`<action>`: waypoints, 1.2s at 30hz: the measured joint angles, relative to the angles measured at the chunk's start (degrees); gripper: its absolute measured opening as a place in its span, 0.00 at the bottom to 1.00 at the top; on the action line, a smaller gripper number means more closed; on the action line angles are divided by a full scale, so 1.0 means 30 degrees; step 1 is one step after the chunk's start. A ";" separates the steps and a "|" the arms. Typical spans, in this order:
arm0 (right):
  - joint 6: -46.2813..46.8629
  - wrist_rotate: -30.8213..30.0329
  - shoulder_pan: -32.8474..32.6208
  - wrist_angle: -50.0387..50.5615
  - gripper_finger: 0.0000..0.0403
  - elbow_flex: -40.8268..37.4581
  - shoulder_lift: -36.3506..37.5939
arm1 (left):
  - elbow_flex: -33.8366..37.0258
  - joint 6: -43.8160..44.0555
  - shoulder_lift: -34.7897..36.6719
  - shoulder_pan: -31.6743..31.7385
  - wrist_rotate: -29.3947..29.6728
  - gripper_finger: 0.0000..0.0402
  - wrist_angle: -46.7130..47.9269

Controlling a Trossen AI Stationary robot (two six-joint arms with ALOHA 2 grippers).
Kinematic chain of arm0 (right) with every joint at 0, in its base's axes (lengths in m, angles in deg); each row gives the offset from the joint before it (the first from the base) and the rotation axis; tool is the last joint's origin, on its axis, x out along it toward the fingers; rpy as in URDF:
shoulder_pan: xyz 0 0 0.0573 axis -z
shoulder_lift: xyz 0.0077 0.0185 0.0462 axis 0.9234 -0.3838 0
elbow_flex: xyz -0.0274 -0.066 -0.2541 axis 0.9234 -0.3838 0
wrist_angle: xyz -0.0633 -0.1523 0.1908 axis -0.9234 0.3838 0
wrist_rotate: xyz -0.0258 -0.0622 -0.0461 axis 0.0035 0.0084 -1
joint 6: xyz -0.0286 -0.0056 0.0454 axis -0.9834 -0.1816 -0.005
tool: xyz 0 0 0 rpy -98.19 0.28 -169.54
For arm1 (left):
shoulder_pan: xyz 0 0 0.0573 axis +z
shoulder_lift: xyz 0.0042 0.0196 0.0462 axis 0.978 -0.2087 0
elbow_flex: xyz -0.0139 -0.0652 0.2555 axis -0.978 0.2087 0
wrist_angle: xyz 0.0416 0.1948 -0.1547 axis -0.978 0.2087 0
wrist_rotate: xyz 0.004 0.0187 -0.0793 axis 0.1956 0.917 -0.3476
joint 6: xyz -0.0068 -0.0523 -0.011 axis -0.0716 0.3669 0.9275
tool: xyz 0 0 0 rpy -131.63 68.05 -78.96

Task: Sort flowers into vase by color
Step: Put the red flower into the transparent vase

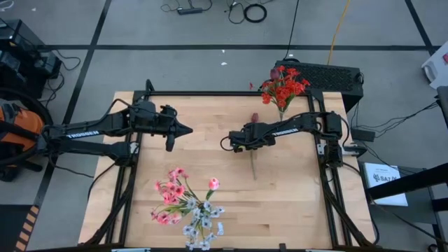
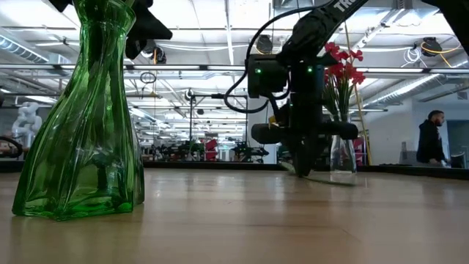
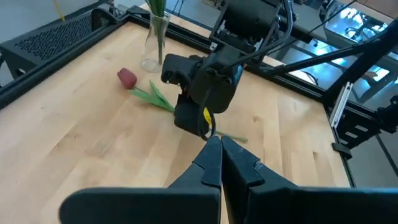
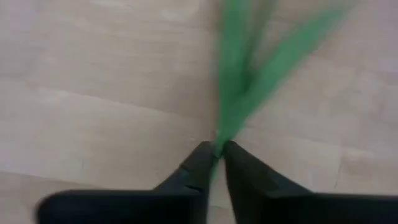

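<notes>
A dark red tulip bud (image 1: pixel 255 117) (image 3: pixel 127 78) lies on the wooden table, its green stem (image 1: pixel 253 164) running toward the near edge. My right gripper (image 1: pixel 252 143) (image 4: pixel 216 149) points steeply down at the table's middle, shut on that stem. My left gripper (image 1: pixel 187 130) (image 3: pixel 221 144) hovers shut and empty to the left of it. Red flowers (image 1: pixel 283 85) stand in a clear vase (image 3: pixel 153 43) at the far right. Pink flowers (image 1: pixel 171 192) and whitish sprigs (image 1: pixel 203 224) stand in the green vase (image 2: pixel 80 110) near the front edge. My right gripper pinches the tulip's stem (image 4: pixel 219 138) between its two fingertips, just below where the leaves (image 4: pixel 249 74) branch off. The fingers come from above, slanting down, and lie across the stem. The bud and the stem's lower end (image 3: pixel 235 138) rest on the table.
A black frame (image 1: pixel 210 93) runs round the table's edges. A black ribbed box (image 1: pixel 329 73) sits beyond the far right corner. Bare wood lies between the green vase and the tulip. A person (image 2: pixel 432 139) stands in the room beyond the table.
</notes>
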 joint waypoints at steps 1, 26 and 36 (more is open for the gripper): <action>-0.0360 -0.0058 -0.0007 -0.0090 0.09 -0.0007 -0.0006 | 0.0000 0.0018 -0.0007 0.0000 0.0003 0.00 -0.0007; -0.9573 0.2070 -0.1879 0.0094 0.00 -0.0051 0.0008 | 0.0581 -0.2065 0.0821 -0.0966 0.2472 0.04 0.1352; -0.9567 0.3098 -0.3600 0.0242 0.00 -0.0168 0.1127 | 0.8367 -0.2099 0.3959 -0.3706 0.2589 0.04 -0.7264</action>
